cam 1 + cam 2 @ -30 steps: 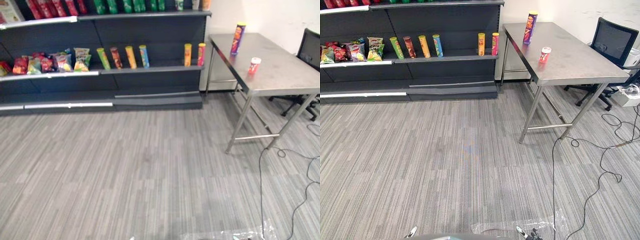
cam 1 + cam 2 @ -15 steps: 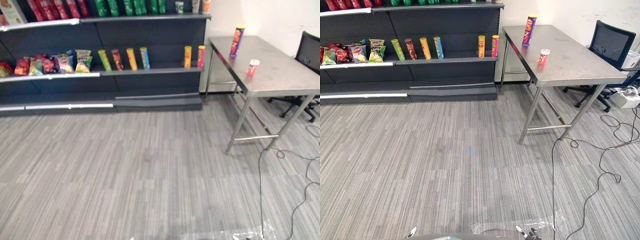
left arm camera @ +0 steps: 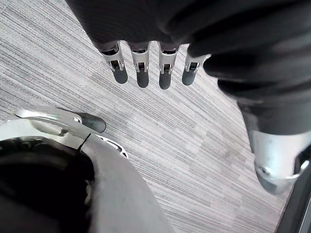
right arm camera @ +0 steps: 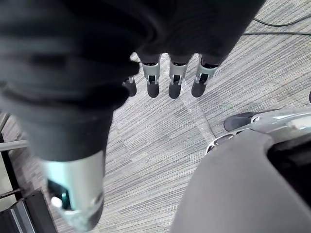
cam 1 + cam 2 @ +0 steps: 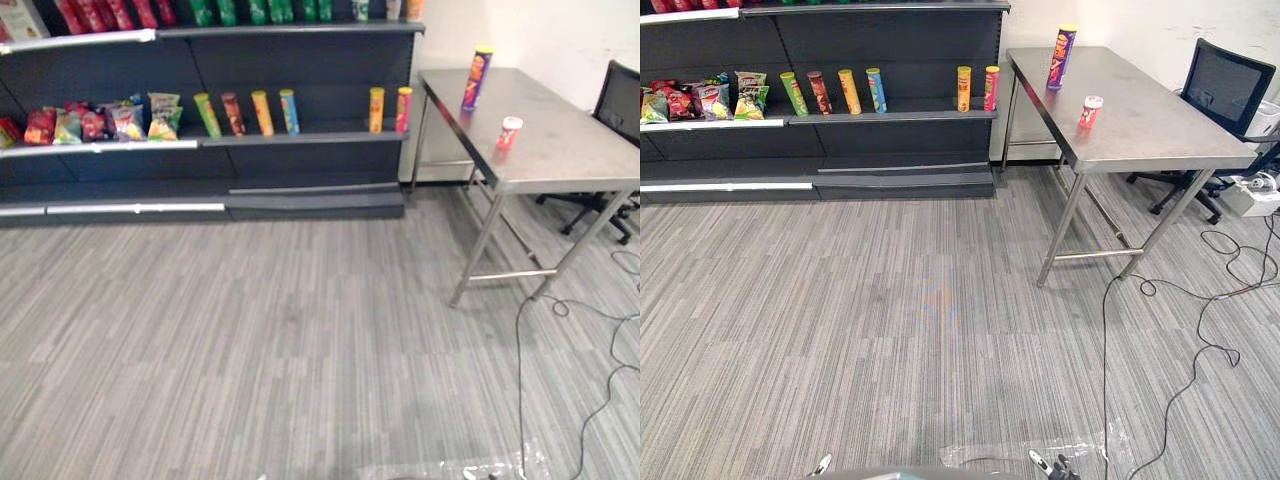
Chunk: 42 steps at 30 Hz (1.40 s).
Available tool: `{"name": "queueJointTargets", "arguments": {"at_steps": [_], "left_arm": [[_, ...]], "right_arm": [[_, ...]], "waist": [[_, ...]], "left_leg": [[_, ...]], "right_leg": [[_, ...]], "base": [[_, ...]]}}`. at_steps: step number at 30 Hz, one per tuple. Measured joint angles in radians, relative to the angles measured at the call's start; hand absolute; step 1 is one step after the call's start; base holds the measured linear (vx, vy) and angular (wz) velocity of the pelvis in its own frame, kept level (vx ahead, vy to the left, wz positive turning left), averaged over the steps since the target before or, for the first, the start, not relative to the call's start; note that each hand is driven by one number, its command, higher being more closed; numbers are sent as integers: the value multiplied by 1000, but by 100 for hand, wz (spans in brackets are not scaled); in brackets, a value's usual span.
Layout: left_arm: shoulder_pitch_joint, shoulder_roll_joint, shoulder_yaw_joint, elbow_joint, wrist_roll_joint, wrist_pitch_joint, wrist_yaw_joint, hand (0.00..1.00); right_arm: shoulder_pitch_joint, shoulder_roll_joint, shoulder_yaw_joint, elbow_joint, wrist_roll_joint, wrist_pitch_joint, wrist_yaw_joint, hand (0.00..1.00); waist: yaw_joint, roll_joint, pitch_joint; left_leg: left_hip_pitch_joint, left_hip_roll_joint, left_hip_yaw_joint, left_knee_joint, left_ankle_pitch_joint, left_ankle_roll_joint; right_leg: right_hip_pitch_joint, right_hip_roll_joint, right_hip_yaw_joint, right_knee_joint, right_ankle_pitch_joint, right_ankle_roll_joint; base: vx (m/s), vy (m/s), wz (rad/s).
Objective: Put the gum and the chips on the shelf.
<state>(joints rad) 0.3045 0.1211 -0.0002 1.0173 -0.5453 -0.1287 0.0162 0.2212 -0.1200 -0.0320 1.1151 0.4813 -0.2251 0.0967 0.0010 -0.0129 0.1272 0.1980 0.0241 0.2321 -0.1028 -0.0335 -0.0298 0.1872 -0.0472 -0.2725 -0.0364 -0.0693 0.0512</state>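
- The chips can stands upright at the far end of the steel table, its long axis vertical, so a grasp from the side around its body looks the natural one.
- The gum, a small red-and-white tub, stands upright on the same table. It is nearer the robot than the can and apart from it.
- The table lies ahead and to the robot's right, and both items are well apart from either hand. The right arm is on the nearer side, so I judge it the likelier one to reach first, after the robot has walked closer.
- The shelf is ahead and to the left, beside the table. Its middle board carries a row of upright cans with gaps between them, and snack bags sit further left.
- The left hand hangs over the carpet, fingers straight and relaxed, holding and touching nothing.
- The right hand hangs the same way over the carpet, fingers loose and empty.
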Motion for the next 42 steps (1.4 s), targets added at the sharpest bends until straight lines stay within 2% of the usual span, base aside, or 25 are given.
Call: {"name": "queueJointTargets", "arguments": {"at_steps": [10,13,16,19,20,21,23,24,26,28,30,32,33,34,35,38,40,42], "left_arm": [[-1,1,0,-1,1,0,12,0],[-8,3,0,-3,0,0,21,0],[-10,4,8,-10,-3,-2,37,0],[-8,5,29,-45,-8,-4,44,0],[-4,7,38,-59,-39,-2,40,0],[-2,6,45,-74,-69,2,34,0],[3,-6,47,-89,-115,1,31,0],[9,-9,51,-89,-121,-1,23,0],[10,-15,50,-89,-116,-7,4,0],[11,-17,52,-89,-116,-29,-14,0],[14,-21,52,-90,-117,-38,-22,0],[24,-46,57,-90,-119,-45,-23,0],[25,-55,58,-89,-119,-47,-22,0],[28,-40,60,-95,-116,-63,-20,0],[27,-34,60,-102,-115,-68,-19,0],[10,-18,64,-104,-88,-60,-8,0],[10,-13,66,-104,-58,-47,-10,0],[12,-5,70,-100,-26,-31,-9,0]], "right_arm": [[-3,6,-1,-1,31,-7,-2,0],[-14,7,-1,-6,33,-12,-2,0],[-19,13,-1,-6,48,-23,-5,0],[-20,20,-2,-22,47,-25,-25,0],[-20,26,-1,-36,46,-22,-28,0],[-17,29,-1,-51,46,-19,-29,0],[-16,22,-1,-74,43,-9,-33,0],[-12,19,-1,-79,37,0,-37,0],[-9,13,-6,-79,37,3,-44,0],[-8,15,-10,-78,31,3,-43,0],[3,16,-12,-78,30,2,-41,0],[19,0,-17,-77,29,-4,-22,0],[23,-4,-18,-73,29,-3,-21,0],[17,9,-19,-67,28,-4,-18,0],[12,13,-19,-69,26,-4,-12,0],[4,30,-23,-67,19,-5,-14,0],[6,38,-27,-68,20,-5,-25,0],[14,43,-31,-79,20,-5,-43,0]], "waist": [[-1,-3,11],[-3,-2,31],[-2,-14,45],[0,-27,73],[1,-35,84],[5,-43,90],[10,-32,108],[16,-31,117],[23,-18,120],[29,-22,124],[28,-17,128],[26,15,133],[28,17,135],[30,5,135],[29,-16,131],[31,-36,135],[30,-41,127],[31,-49,106]], "left_leg": [[-3,0,-10,0,0,0],[-21,1,-22,1,1,0],[-45,-2,-25,8,1,-4],[-128,17,-22,197,-80,-32],[-181,30,-1,321,-105,-50],[-249,52,17,471,-109,-56],[-337,96,32,673,-109,-65],[-343,112,31,696,-148,-75],[-347,133,29,650,-162,-70],[-355,140,21,547,-149,-74],[-355,142,-13,421,-101,-86],[-347,170,-28,300,-7,-101],[-337,170,-21,317,32,-89],[-339,140,4,380,-11,-58],[-353,135,5,419,-41,-51],[-385,118,22,573,-169,-31],[-374,101,33,596,-207,-18],[-345,68,58,578,-228,8]], "right_leg": [[-3,-2,-11,15,-7,-3],[-61,-18,-18,114,-57,-7],[-117,-34,-26,194,-102,-11],[-135,-49,-29,239,-138,-17],[-131,-53,-30,247,-148,-22],[-126,-56,-24,247,-150,-25],[-100,-51,-9,248,-156,-35],[-82,-50,4,252,-159,-34],[-59,-59,31,251,-168,-28],[-45,-85,58,250,-181,-17],[-18,-111,77,248,-202,13],[25,-125,102,251,-234,68],[40,-133,111,251,-242,81],[65,-169,122,242,-247,79],[66,-177,127,243,-242,77],[63,-217,150,289,-220,103],[56,-241,153,334,-209,122],[-13,-285,169,482,-176,135]], "base": [[0,0,2],[-13,-4,8],[20,-13,13],[60,-60,8],[23,-82,2],[41,-82,-4],[88,-27,-22],[110,32,-30],[150,109,-39],[212,198,-40],[211,238,-24],[267,377,-27],[321,375,-35],[279,256,-24],[309,273,-21],[291,307,-9],[257,241,-10],[230,172,-7]]}}
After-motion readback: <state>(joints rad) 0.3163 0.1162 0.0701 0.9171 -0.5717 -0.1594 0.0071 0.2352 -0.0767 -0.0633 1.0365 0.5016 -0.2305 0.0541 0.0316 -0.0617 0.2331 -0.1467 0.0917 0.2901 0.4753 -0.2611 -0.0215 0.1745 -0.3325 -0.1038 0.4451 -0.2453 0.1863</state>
